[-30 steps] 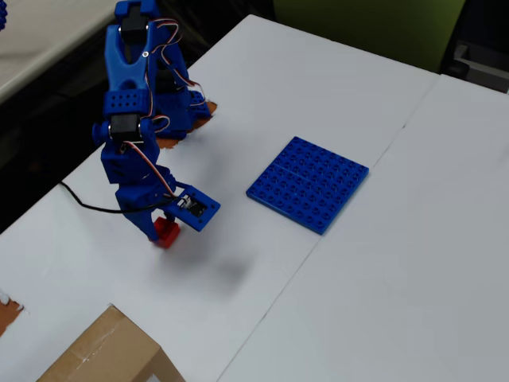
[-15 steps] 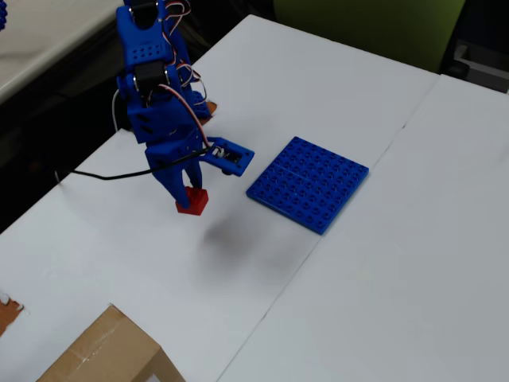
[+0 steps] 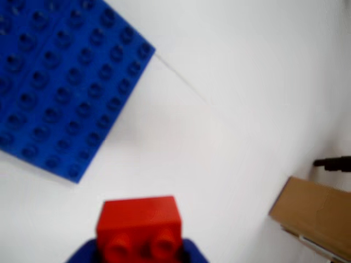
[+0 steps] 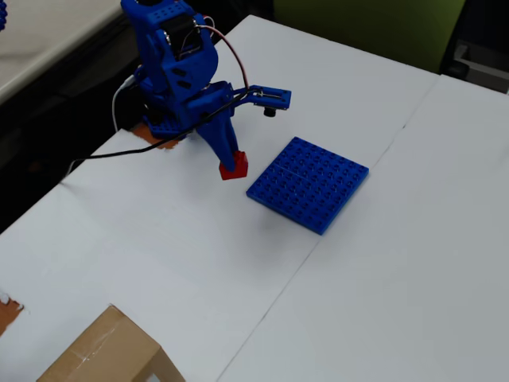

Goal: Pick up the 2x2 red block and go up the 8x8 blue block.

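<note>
Clamped between the closed fingers of the gripper [image 4: 233, 165], the 2x2 red block [image 4: 235, 166] is held just beside the 8x8 blue block [image 4: 308, 184], at its left edge in the overhead view. Being square, no long axis is shown; its studs are turned toward the wrist camera [image 3: 140, 244].

You get bright, even light in both views, and the white table [image 4: 382, 263] nearly washes out in the wrist view. That view is soft all over, with the red block [image 3: 139, 226] at the bottom edge blurred. The overhead view is sharper, shadows faint, upper left dark.
</note>
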Tool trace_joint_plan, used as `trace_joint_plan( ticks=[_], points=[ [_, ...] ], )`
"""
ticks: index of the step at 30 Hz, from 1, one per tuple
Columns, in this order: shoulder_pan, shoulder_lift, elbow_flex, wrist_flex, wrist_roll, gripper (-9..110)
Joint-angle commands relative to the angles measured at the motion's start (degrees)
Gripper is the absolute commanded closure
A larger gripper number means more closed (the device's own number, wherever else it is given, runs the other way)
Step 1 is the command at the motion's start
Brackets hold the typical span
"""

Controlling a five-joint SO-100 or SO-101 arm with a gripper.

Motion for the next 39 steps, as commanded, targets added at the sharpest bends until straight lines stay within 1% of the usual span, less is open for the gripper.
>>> trace_joint_plan(
  ticks=[1, 3, 5, 10, 13, 15, 20, 24, 27, 32, 39],
  points=[
    [-3.96, -2.02, -12.22, 5.89, 0.88, 100],
    [-6.06, -7.12, -22.32, 12.04, 1.76, 100],
    [-8.53, -10.11, -28.21, 14.68, 3.96, 100],
    [-12.57, -13.71, -33.05, 16.08, 2.64, 100],
    [-14.06, -16.61, -36.12, 17.58, -0.70, 100],
    [-15.29, -18.02, -37.09, 17.84, -2.90, 100],
    [-17.49, -21.09, -38.32, 19.34, -12.04, 100],
    [-17.67, -22.94, -38.32, 20.30, -18.63, 99],
    [-18.28, -24.26, -38.58, 20.83, -20.83, 99],
    [-19.42, -28.39, -43.33, 22.32, -22.50, 99],
    [-19.86, -30.50, -45.09, 21.62, -23.64, 99]
  ],
)
